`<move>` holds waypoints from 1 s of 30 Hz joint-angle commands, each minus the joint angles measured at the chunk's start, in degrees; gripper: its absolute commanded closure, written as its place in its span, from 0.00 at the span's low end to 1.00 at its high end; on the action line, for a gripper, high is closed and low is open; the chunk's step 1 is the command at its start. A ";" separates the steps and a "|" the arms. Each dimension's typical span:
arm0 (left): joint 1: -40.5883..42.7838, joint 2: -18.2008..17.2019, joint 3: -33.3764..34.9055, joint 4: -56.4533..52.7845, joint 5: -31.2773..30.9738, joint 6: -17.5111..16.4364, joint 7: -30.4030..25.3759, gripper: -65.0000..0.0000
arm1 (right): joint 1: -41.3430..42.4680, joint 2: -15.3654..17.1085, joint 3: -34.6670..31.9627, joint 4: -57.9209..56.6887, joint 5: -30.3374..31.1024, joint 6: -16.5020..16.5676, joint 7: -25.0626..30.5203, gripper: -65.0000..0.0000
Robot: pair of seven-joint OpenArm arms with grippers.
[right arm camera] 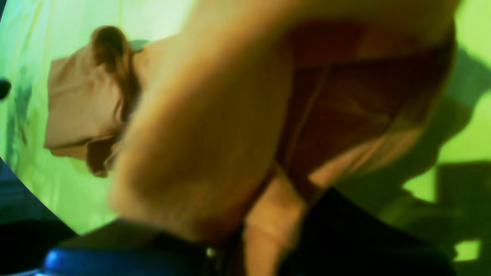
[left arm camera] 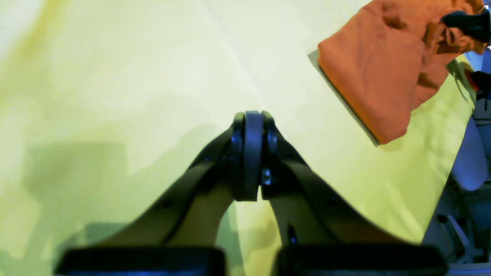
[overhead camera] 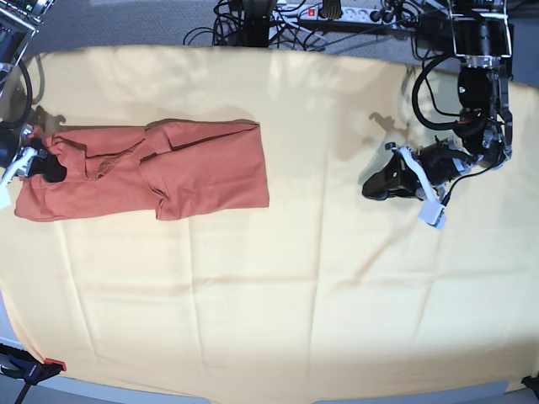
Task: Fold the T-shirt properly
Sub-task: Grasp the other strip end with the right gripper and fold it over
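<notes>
On yellow cloth (overhead camera: 295, 295): T-shirt (overhead camera: 202, 168) lengthwise left-right.

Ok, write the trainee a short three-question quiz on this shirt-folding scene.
1. True or false: the left gripper holds the T-shirt.
2. Which gripper's jaws are shut on fabric at the shirt's edge? A) left B) right
3. Fill in: the shirt lies on a pale ___ cloth.

Key: 1 false, its jaws are shut on nothing. 2 B. 3 yellow.

One T-shirt (overhead camera: 202, 164), one yellow cloth (overhead camera: 278, 295), two grippers.
</notes>
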 commanded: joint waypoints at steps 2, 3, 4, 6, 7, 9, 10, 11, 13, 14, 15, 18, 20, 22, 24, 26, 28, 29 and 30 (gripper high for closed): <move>-1.07 -0.81 -0.44 1.01 -1.33 -0.20 -1.05 1.00 | -0.22 0.42 0.37 5.18 3.41 0.10 0.24 1.00; -1.07 -0.81 -0.46 1.01 -1.33 -0.20 -1.05 1.00 | -0.96 -0.28 0.37 7.67 4.39 0.10 -0.39 1.00; -1.07 -0.83 -0.46 1.01 -1.33 -0.17 -1.05 1.00 | -1.73 -1.11 0.37 10.43 5.55 0.10 -0.76 1.00; -1.09 -0.87 -0.44 1.01 -1.36 -0.20 -1.07 1.00 | -3.23 -3.41 0.37 16.17 7.48 0.10 -1.73 1.00; -1.09 -0.94 -0.44 1.01 -1.36 -0.20 -1.07 1.00 | -3.89 -4.87 0.37 19.04 8.28 0.10 -1.90 1.00; -1.09 -0.96 -0.44 1.01 -1.36 -0.22 -1.07 1.00 | -5.09 -8.15 0.37 24.15 9.35 0.10 -1.84 1.00; -1.09 -0.94 -0.44 1.01 -1.36 -0.22 -1.07 1.00 | -5.27 -9.92 0.37 26.25 9.70 0.10 -1.86 1.00; -1.09 -0.94 -0.44 1.01 -1.36 -0.20 -1.07 1.00 | -5.29 -11.65 0.37 27.89 10.16 0.10 -1.84 1.00; -1.07 -0.96 -0.44 1.01 -1.36 -0.20 -1.05 1.00 | -5.01 -14.69 0.02 29.66 10.29 0.10 -0.96 1.00; -1.07 -0.96 -0.44 1.01 -1.31 -0.17 -1.03 1.00 | -4.66 -15.82 -0.61 29.70 10.19 0.10 -0.68 1.00; -1.07 -0.96 -0.44 1.01 -1.33 -0.17 -1.03 1.00 | -4.26 -16.90 -1.55 29.68 9.57 0.10 -0.66 1.00; -1.07 -0.96 -0.44 1.01 -1.36 -0.17 -1.05 1.00 | -3.76 -19.78 -6.34 29.66 6.03 0.10 -0.07 1.00; -1.07 -0.96 -0.44 1.01 -1.36 -0.17 -1.03 1.00 | -3.78 -21.22 -10.27 29.66 3.17 0.10 1.01 1.00; -1.07 -0.96 -0.44 1.01 -1.36 -0.17 -1.05 1.00 | -3.78 -22.27 -14.23 29.66 0.50 0.10 1.95 1.00; -1.07 -0.96 -0.44 1.01 -1.36 -0.17 -1.05 1.00 | -3.78 -22.64 -18.03 29.66 -2.91 0.10 4.15 1.00; -1.07 -0.98 -0.44 1.01 -1.33 -0.17 -1.05 1.00 | -3.78 -22.84 -21.66 29.66 -6.80 0.10 7.37 0.89; -1.05 -0.96 -0.44 1.01 -1.33 -0.15 -1.03 1.00 | -3.76 -23.30 -25.09 29.66 -11.37 0.10 11.56 0.56; -1.07 -0.96 -0.44 1.01 -1.33 -0.15 -1.05 1.00 | -3.74 -23.41 -26.82 29.66 -13.35 0.10 13.75 0.40; -1.07 -0.96 -0.44 1.01 -1.36 -0.15 -1.03 1.00 | -3.72 -23.39 -28.57 29.66 -15.17 0.10 15.82 0.30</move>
